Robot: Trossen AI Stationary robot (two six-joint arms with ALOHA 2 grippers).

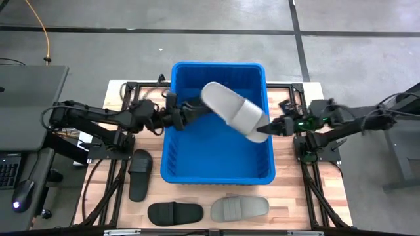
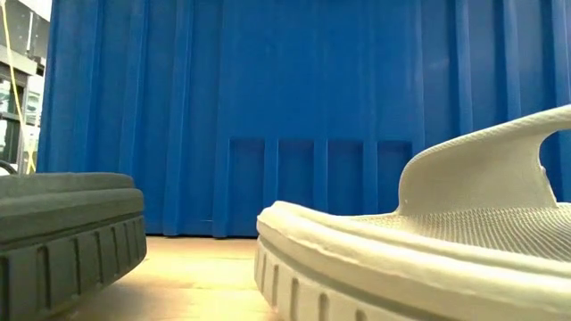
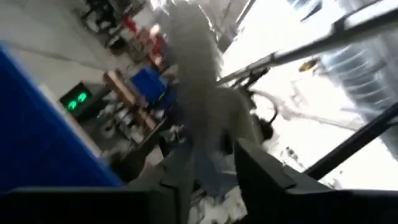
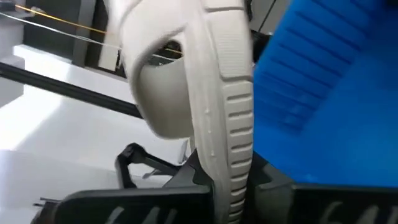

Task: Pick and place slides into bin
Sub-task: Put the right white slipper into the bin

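You are looking down on a large blue bin [image 1: 216,164] at the middle of the table, with one arm reaching in from each side. A light grey slide [image 1: 233,111] hangs in the air above the bin's open top, slanting from the far rim toward the right wall. The right gripper [image 1: 268,129], at the bin's right rim, is clamped on one end of this slide; its wrist view shows the ribbed sole edge pinched between the fingers. The left gripper [image 1: 190,113], above the bin's left side, is at the slide's other end, fingers either side of it; whether it grips or has let go, you cannot tell.

As far as you can see, the bin's floor holds no slides, though the raised slide hides part of it. So the task looks barely begun.

Three slides lie on the table outside the bin: a black slide [image 1: 140,174] beside its left wall, another black one [image 1: 174,212] in front of it, and a grey one [image 1: 239,208] also in front.
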